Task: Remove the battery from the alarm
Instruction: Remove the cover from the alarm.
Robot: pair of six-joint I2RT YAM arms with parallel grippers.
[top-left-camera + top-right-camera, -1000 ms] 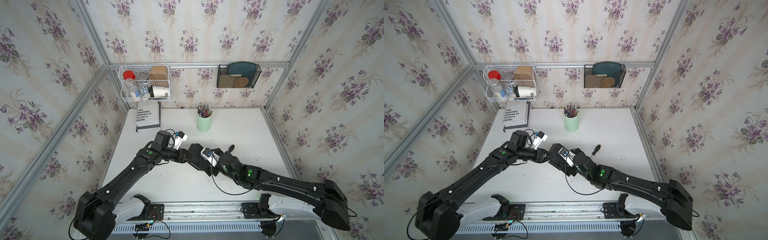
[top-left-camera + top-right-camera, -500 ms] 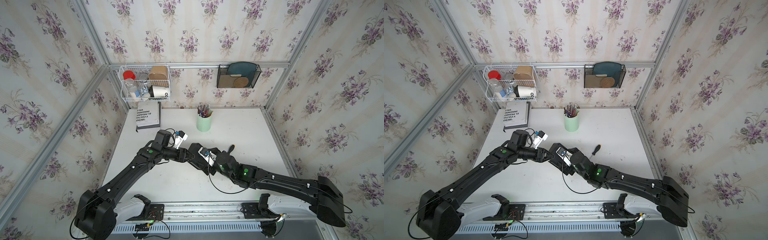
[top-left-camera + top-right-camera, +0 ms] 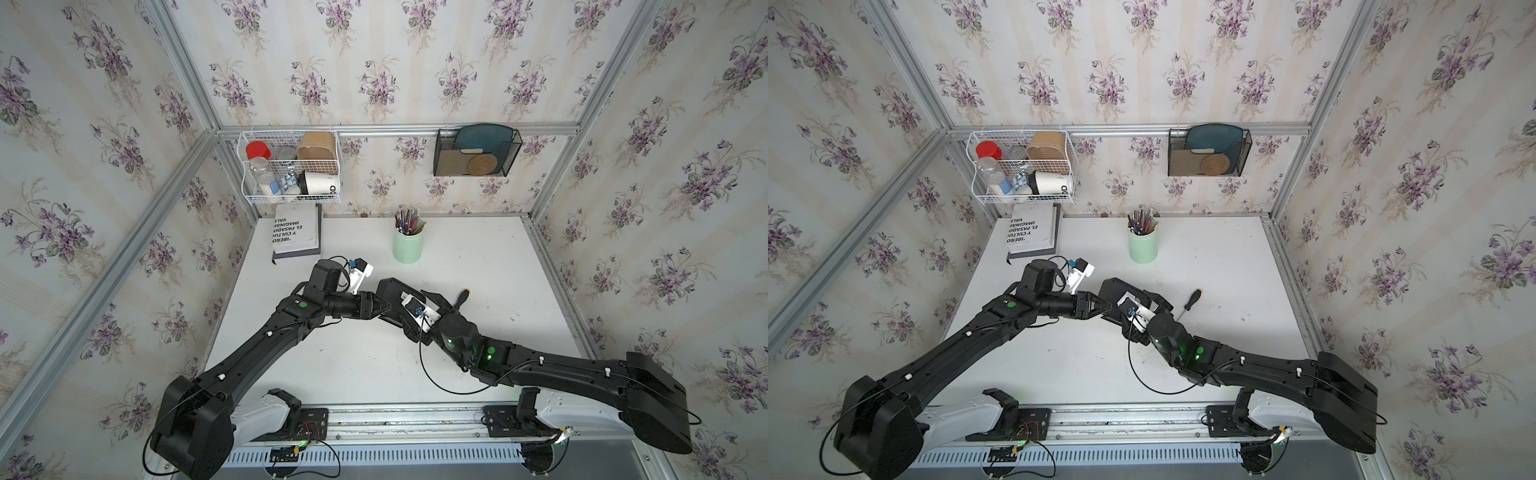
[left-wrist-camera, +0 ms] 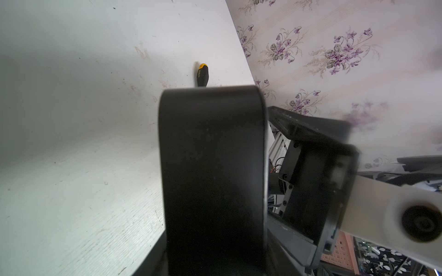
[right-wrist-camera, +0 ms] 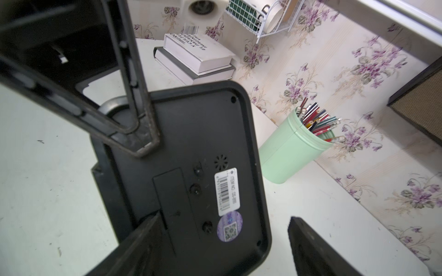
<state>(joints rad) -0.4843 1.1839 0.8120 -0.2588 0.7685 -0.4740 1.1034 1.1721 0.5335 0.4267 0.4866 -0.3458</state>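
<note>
Right wrist view: one alarm (image 5: 203, 133), two books (image 5: 198, 55), one pencil cup (image 5: 284, 153).

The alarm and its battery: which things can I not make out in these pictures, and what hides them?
- The battery: seen in no view; the cover on the back of the alarm looks closed.
- The alarm's face: turned away in the right wrist view; the left wrist view shows only its black edge.
- The screwdriver: in the left wrist view the alarm hides all but its handle end.
- The sticker print: too small to read.
</note>
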